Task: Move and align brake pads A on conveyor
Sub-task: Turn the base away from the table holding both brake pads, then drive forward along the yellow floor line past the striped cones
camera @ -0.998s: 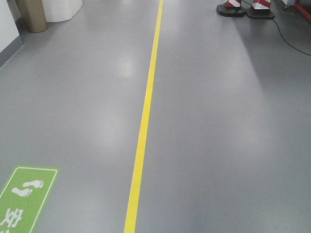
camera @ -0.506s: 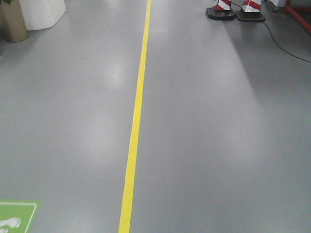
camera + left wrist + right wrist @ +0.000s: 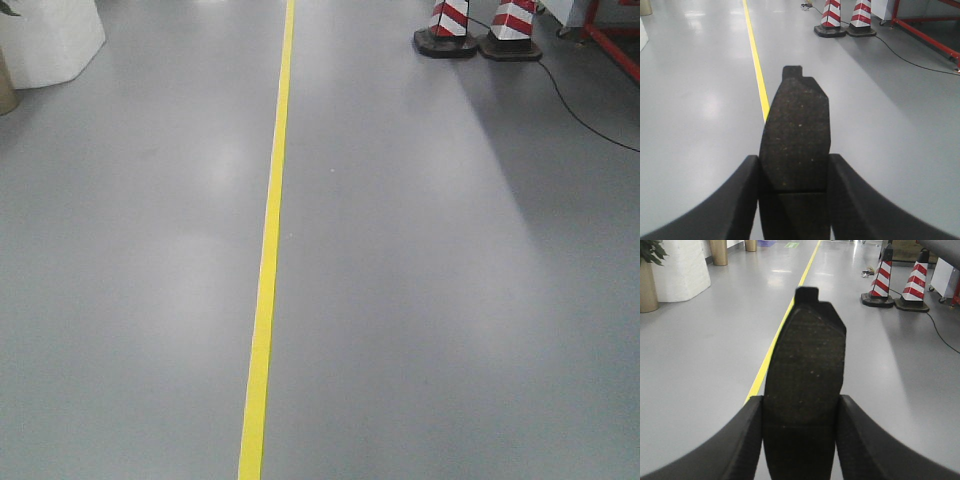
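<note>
Grippers both are empty: my left gripper [image 3: 794, 160] is closed on nothing, and my right gripper [image 3: 800, 400] too. The closed fingers stick out forward, above the grey floor [image 3: 450, 300]. Ahead I see a yellow line [image 3: 265, 270] and two striped cones [image 3: 447, 20].

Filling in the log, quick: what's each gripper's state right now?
Left gripper: closed, empty.
Right gripper: closed, empty.
</note>
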Robot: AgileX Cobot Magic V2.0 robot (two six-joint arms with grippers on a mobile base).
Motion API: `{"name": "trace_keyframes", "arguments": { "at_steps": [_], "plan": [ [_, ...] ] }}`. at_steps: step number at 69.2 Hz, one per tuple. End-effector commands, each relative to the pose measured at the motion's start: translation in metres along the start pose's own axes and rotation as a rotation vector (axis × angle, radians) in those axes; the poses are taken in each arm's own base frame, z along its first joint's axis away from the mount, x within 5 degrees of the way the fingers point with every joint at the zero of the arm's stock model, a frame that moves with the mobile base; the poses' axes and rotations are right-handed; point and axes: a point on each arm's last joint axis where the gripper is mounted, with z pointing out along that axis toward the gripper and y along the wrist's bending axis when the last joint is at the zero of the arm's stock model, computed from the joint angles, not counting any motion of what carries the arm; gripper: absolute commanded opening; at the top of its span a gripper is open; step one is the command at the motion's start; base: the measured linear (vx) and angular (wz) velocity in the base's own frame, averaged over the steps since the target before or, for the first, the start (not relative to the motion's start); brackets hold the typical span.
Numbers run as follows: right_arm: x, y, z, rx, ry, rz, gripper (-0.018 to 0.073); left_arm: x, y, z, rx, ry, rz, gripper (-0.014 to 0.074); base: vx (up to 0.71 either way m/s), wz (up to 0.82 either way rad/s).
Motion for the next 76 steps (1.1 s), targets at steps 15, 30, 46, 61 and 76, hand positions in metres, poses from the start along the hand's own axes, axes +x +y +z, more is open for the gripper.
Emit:
{"name": "trace_keyframes", "arguments": {
  "at_steps": [15,30,46,61,76],
  "plan": [
    [-0.0177,-0.0019,-0.0037,0.018,-0.113,-0.005,-0.0008,-0.0171,-0.0021,-0.0031,0.019,-0.115,-0.005,-0.0006,0.67,0.0],
    [-0.0177,-0.0019,-0.0037,0.018,-0.113,-0.005,-0.0008,-0.0171,-0.0021,-0.0031,0.019,-0.115,-0.005,-0.0006,0.66,0.06],
    [-0.0177,-0.0019,-0.0037,0.018,-0.113,-0.005,-0.0008,-0.0171,-0.0021,-0.0031,0.019,-0.115,-0.005,-0.0006,0.67,0.05],
    [-0.0177,-0.0019,-0.0037,0.018,-0.113,-0.005,-0.0008,-0.0171,-0.0021,-0.0031,0.019,-0.115,-0.005,-0.0006,0.71,0.0],
    [-0.0177,-0.0019,-0.0037,0.018,-0.113,-0.005,-0.0008,-0.0171,-0.0021,-0.0031,0.019,-0.115,-0.005,-0.0006,0.74,-0.02]
  ]
}}
